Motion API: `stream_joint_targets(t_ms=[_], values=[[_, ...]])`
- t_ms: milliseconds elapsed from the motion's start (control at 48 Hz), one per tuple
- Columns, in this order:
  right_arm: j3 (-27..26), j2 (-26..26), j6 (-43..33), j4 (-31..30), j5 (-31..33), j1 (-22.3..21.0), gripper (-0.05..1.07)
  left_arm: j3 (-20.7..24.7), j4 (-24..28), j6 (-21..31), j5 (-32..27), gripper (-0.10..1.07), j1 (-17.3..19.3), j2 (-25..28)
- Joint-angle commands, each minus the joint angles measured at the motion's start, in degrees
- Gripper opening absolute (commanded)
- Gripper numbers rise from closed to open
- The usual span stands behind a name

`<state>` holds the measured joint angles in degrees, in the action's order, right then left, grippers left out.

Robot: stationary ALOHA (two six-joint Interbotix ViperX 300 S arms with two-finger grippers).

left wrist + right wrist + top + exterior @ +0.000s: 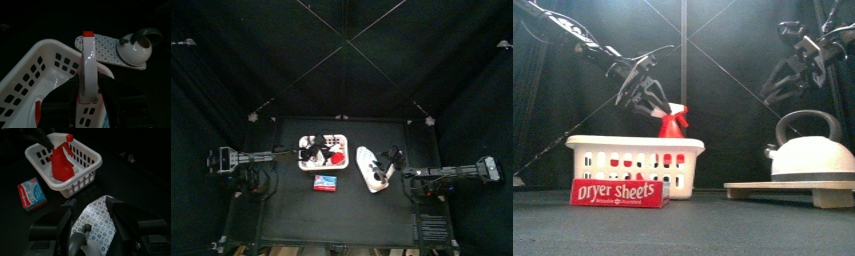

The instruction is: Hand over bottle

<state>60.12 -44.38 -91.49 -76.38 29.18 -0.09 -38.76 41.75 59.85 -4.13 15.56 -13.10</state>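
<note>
The left gripper (651, 108) hangs above the white basket (633, 165) and its jaws are closed around the bottle (672, 123), a small red bottle with some white on it. In the front view the bottle's red top stands above the basket rim, tilted, with the black jaws just at its upper left. The left wrist view shows the bottle (88, 70) held between the two jaws, over the basket's (40, 75) inside. In front of the basket lies a flat red box of dryer sheets (619, 191), touching the table. To the right a white kettle (812, 150) stands on a patterned board (787, 190). The right gripper (796, 70) hovers high above the kettle, its jaws standing wide apart and holding nothing.
</note>
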Motion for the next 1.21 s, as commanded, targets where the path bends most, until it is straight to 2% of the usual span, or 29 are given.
stream_joint_targets(t_ms=[0, 208, 354, 479, 583, 729, 917, 1188], values=[[-3.34, 0.18, -0.18, -1.05, -0.26, 0.09, 0.86, 1.41, -0.97, 0.26, 1.93, 0.55, -0.26, -2.46], [-8.79, 3.25, -0.09, -1.58, -0.26, 0.35, 0.88, 3.16, -8.53, 0.26, 10.99, 0.55, 0.0, -1.85], [-11.43, 6.5, -0.09, -2.99, -0.18, 0.44, 0.95, 3.43, -14.94, -0.09, 18.28, 0.55, 0.26, 0.0], [-13.1, 8.7, -0.09, -4.66, 0.35, 0.62, 1.05, 3.52, -19.07, -0.18, 22.15, 0.54, 0.53, 2.55], [-14.06, 9.49, -0.09, -5.01, 0.88, 0.88, 1.05, 4.22, -22.5, -0.44, 24.61, 0.54, 0.7, 4.66], [-15.38, 11.07, 0.09, -3.87, 2.11, 0.97, 1.05, 6.94, -26.54, -3.25, 25.4, 0.54, 0.7, 7.91], [-16.17, 12.74, 0.18, 0.53, 5.8, 1.41, 1.05, 10.72, -32.52, -10.37, 24.26, 0.54, 0.35, 11.51], [-16.26, 13.62, 0.26, 0.18, 7.82, 3.34, 1.05, 13.8, -42.19, -21.01, 23.73, 0.54, 0.18, 13.97]])
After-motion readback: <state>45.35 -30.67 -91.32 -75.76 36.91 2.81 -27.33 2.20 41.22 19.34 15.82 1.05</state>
